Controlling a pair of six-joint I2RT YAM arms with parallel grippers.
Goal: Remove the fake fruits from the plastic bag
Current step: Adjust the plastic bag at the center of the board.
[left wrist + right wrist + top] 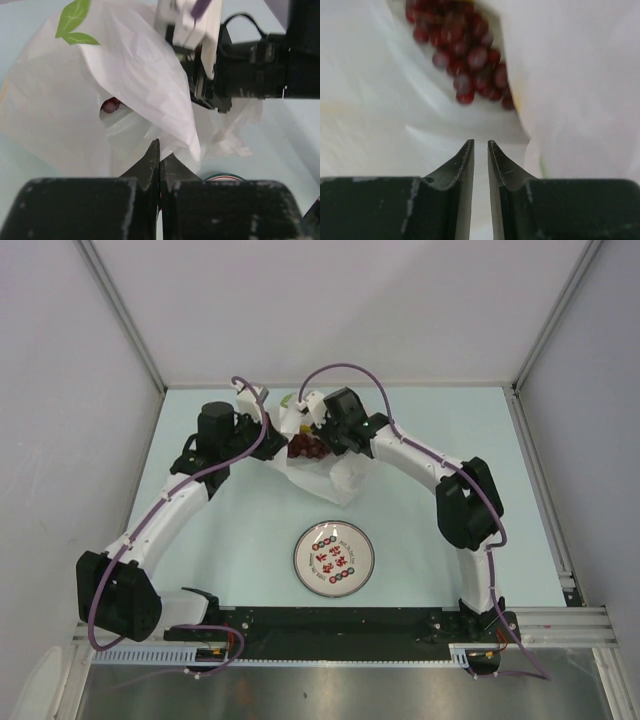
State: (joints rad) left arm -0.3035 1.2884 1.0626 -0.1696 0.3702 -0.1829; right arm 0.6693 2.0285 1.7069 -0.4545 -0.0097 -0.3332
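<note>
The crinkly, translucent white plastic bag [335,480] sits crumpled at the far middle of the smooth pale surface [240,530]. Glossy round dark-red grapes [470,60] are bunched inside it. The left end effector [159,149] is pressed fully together against the film; I cannot tell whether it pinches any. The right end effector [480,146] is parted by a narrow slit with nothing gripped.

Crumpled translucent white plastic bag [330,478] lies open, dark red grapes [465,55] inside.

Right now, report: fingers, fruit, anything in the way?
Left fingers shut at edge of the plastic bag. Right fingers narrowly open, facing the grapes inside. Other fruits not made out; bag film crowds the way.
</note>
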